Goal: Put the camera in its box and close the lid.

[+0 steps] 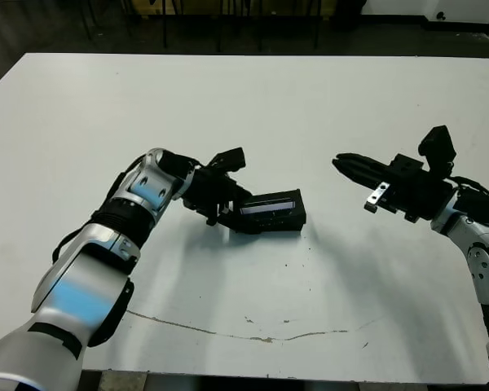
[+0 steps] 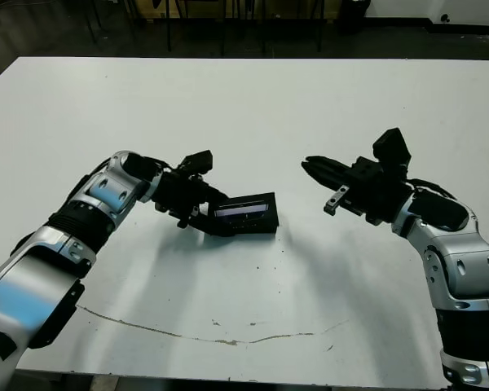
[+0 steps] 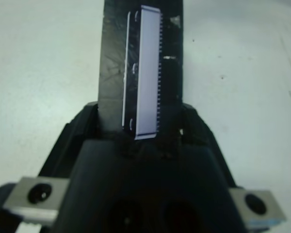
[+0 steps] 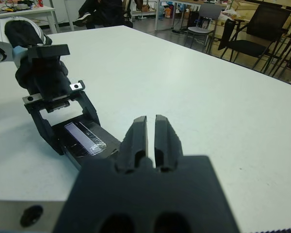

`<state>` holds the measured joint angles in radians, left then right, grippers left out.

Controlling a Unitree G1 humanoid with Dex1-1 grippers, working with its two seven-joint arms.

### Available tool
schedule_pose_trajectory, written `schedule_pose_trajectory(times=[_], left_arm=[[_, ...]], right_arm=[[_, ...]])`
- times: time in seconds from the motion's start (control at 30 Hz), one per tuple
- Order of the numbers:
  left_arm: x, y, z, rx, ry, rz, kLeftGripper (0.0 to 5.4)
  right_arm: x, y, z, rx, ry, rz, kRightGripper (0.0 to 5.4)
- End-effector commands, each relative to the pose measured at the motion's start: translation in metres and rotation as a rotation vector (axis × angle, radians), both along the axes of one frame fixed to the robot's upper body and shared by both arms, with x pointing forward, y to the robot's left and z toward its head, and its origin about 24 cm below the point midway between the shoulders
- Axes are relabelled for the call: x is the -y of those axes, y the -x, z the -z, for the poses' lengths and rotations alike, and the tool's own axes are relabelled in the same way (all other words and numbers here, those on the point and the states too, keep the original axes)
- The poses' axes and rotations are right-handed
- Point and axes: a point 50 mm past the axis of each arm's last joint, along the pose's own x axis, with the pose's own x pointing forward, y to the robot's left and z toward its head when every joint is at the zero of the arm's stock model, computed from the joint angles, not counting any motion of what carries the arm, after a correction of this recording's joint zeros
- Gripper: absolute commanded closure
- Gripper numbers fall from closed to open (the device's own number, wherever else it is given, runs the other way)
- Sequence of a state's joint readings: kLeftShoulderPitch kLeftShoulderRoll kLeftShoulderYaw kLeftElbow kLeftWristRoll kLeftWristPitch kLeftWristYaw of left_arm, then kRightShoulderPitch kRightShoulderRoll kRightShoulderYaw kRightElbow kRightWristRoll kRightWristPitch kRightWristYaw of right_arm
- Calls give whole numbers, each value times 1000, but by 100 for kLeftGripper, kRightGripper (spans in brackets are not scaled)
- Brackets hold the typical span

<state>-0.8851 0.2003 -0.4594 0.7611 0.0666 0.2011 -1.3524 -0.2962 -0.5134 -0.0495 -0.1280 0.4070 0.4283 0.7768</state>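
Left gripper [image 1: 226,210] is down on the white table [image 1: 310,106], its two black fingers straddling the near-left end of the lid [image 1: 270,208] and touching it on both sides. From the right wrist view you can see those fingers [image 4: 89,109] bracketing the end of the flat black piece, the silvery strip on its face catching the light. The lid sits over the box [image 1: 265,223], whose black side wall shows underneath along the near edge; together they lie just left of the table's middle, running left to right. No sign of the camera from any angle, so where it is cannot be told.

Over on the right, the right gripper [image 1: 342,164] hangs above the table, well apart from the lid, its tips pointing left toward it. Its fingers [image 4: 140,133] are pressed almost together, with only a thin slit between them and nothing held.
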Motion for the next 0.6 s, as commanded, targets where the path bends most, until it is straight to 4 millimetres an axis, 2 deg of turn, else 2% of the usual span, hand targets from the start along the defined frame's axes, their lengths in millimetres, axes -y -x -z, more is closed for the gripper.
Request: schedule_pose_trajectory(times=[0.03,0.33,0.53,0.6], left_arm=[[3,13,17,-68,-116,106,264],[-2,12,14,-49,-234,157,264],[-7,10,17,-29,-267,124,264],[-9,10,19,-2,-295,127,226]], right_arm=[[2,2,8,-23,2,15,540],[1,2,8,-24,5,19,540],[1,2,9,-29,7,19,540],[1,2,10,-34,7,20,540]])
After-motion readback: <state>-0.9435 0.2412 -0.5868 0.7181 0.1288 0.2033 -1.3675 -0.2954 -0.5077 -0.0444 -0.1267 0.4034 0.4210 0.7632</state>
